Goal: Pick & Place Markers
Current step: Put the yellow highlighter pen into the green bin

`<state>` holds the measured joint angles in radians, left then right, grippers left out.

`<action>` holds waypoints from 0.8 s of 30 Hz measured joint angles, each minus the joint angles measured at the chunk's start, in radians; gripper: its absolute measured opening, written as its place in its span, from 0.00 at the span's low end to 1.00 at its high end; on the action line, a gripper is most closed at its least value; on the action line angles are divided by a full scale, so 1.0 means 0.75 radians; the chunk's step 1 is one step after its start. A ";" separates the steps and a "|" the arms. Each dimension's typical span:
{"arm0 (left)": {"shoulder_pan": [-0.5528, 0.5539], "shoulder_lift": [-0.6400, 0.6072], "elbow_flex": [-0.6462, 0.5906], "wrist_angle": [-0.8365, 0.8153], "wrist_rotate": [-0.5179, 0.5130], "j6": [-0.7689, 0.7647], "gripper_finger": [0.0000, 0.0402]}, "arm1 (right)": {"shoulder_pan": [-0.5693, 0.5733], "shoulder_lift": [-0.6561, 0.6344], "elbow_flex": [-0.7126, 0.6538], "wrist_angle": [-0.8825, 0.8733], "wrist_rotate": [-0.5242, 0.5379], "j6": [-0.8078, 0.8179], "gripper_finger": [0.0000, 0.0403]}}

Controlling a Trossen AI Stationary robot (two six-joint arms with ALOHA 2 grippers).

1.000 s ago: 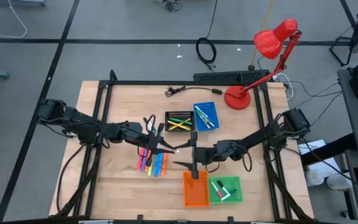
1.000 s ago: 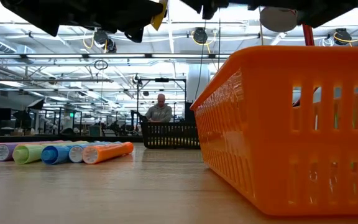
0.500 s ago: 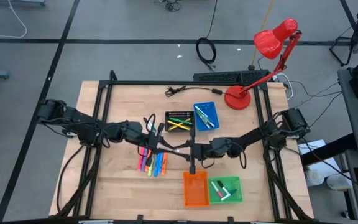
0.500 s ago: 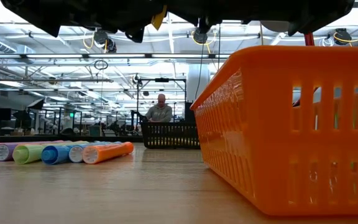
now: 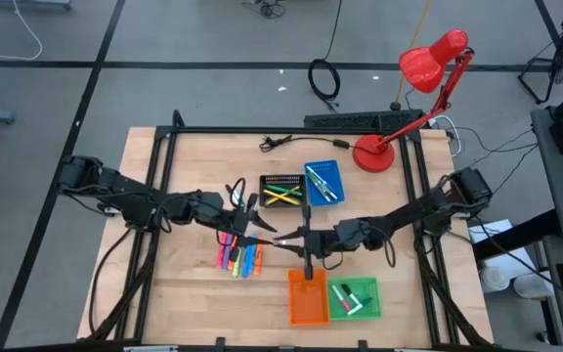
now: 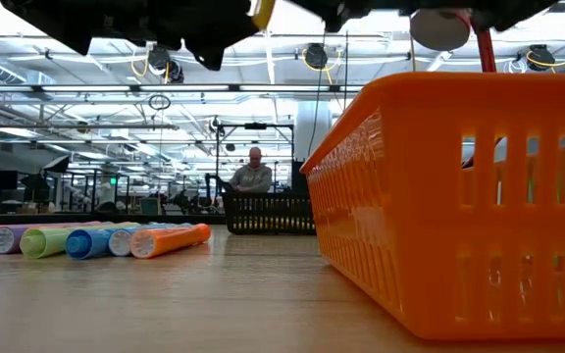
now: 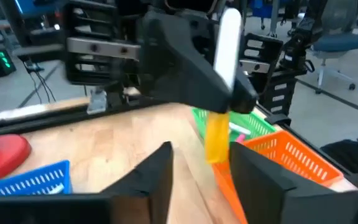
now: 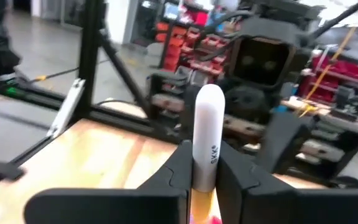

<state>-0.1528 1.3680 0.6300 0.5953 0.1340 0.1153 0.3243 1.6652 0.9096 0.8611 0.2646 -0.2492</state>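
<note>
High view, frame centre: a handover. The right gripper (image 5: 301, 240), wide apart a second ago, is now clamped on the white-and-orange marker (image 8: 205, 144); the left gripper (image 7: 197, 171) has just spread apart, releasing it. Transfer appears complete; the orange tray (image 5: 307, 301) lies just below.

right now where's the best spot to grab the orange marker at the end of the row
Probably mid-barrel on the orange marker, coming from above. It lies flat, its side toward the orange tray is free, and the other markers crowd the far side.
</note>
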 joint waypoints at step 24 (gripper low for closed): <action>0.001 -0.385 0.000 -0.702 -0.495 -0.068 0.56 | 0.693 -0.306 -0.172 -0.814 0.032 0.751 0.08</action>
<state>-0.1520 1.0790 0.6300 0.0689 -0.2375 0.0641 0.8439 1.4354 0.7803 0.2503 0.2885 0.3141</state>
